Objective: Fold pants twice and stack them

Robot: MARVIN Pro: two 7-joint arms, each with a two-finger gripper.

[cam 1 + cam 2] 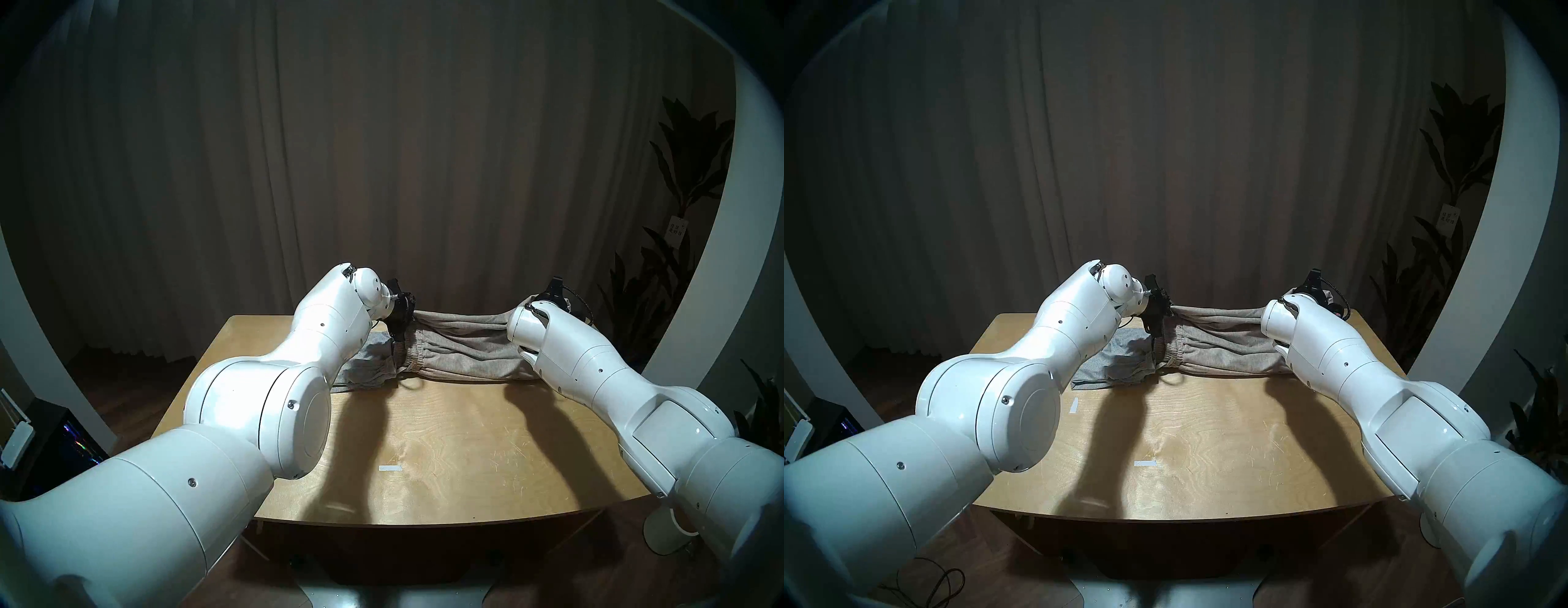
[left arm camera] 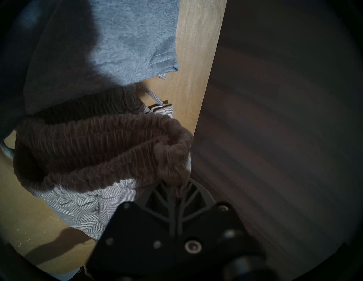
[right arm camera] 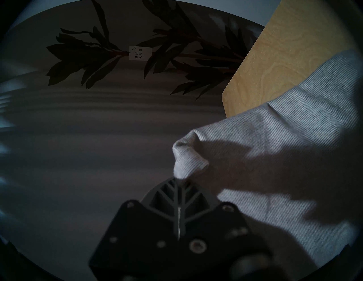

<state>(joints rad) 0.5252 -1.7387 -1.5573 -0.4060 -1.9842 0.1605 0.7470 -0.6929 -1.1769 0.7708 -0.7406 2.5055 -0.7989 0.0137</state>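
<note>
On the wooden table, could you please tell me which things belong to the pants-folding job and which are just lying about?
Belonging to the job:
- larger beige-grey knit pants, held by left gripper and right gripper
- smaller light grey knit pants

Just lying about:
- white tape strips
- dark leafy plant
- brown curtain

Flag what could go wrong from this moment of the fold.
1. The left hand pinches only a bit of the beige pants' waistband; it could slip out.
2. The right hand grips just a tip of fabric near the table corner, so that end might drop off the edge.
3. The waistband touches the grey pants; pulling may drag them.
</note>
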